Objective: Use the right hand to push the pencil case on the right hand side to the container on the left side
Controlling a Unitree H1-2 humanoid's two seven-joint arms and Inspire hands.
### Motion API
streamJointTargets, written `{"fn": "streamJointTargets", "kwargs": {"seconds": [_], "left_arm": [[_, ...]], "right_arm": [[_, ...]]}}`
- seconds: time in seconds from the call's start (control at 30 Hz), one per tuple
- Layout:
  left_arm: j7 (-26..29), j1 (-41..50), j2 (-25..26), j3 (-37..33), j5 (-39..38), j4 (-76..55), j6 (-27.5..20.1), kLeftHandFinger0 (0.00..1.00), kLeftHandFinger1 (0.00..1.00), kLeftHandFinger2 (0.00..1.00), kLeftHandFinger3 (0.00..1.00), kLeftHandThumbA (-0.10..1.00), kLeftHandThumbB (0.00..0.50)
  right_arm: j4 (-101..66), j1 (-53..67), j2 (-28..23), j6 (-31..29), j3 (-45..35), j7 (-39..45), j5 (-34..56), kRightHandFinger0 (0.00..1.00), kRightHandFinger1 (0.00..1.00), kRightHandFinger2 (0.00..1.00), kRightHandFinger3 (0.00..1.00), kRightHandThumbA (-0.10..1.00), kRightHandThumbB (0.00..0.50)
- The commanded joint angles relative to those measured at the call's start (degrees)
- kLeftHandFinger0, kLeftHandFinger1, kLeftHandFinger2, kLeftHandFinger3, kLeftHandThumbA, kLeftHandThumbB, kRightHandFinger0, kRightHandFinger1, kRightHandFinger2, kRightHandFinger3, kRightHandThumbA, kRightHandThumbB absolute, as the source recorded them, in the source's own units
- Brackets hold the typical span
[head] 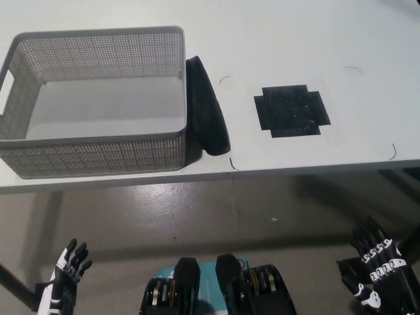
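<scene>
Two robot hands show at the bottom of our view, both below the near edge of the white surface [341,39] and holding nothing. Our black right robot hand [379,269] sits at the lower right with its fingers spread apart. Our white left robot hand [65,275] rests at the lower left, fingers also apart.

On the surface, the black pencil case [207,108] lies with its long axis running from the far side toward the near edge, its near end angled slightly rightward. Its left side touches the right wall of the grey mesh container [98,154], which stands at the left of the surface, close to the near edge. A black cross-shaped patch [292,110] marks the surface to the right of the case, apart from it.

From our right robot hand, the pencil case lies well away, up and to the left, past the near edge. Neither hand is close, though the right one would reach the case's free right side.

We judge the push largely done, since the case already rests against the container.
</scene>
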Motion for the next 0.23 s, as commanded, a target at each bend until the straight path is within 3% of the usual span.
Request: {"fn": "streamJointTargets", "kwargs": {"seconds": [0.0,0.2], "left_arm": [[1.04,-0.34,0.71,0.52,0.46,-0.16,-1.71,1.0,1.0,1.0,1.0,1.0,0.31],[1.37,-0.74,0.84,0.57,0.56,-0.26,-1.71,1.0,1.0,1.0,1.0,1.0,0.316]], "right_arm": [[-1.72,-0.63,-0.75,-2.34,-0.58,1.11,1.27,1.0,1.0,1.0,1.0,1.0,0.285],[-1.43,-1.22,-0.76,-2.25,-0.62,1.12,1.4,1.0,1.0,1.0,1.0,1.0,0.276]]}}
